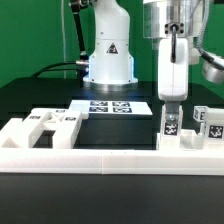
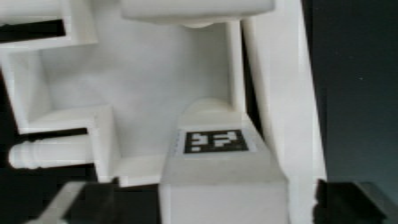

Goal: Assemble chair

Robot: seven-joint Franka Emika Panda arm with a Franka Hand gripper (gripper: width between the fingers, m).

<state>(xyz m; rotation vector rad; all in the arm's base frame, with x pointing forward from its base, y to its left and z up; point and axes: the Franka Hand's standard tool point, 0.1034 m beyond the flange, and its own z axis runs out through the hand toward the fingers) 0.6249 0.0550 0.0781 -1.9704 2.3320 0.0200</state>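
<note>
My gripper stands at the exterior view's right and is opening around a white chair piece, a tagged bar standing upright. In the wrist view the same piece with its black-and-white tag runs between my dark fingers, which stand apart from its sides; my gripper is at the picture's edge. Beneath it lie a white slotted chair panel with a round peg and a long white bar. Other slotted chair pieces lie at the exterior view's left.
The low white border rail runs along the front. The marker board lies before the arm's base. Another tagged white piece stands at the exterior view's far right, close to the released bar.
</note>
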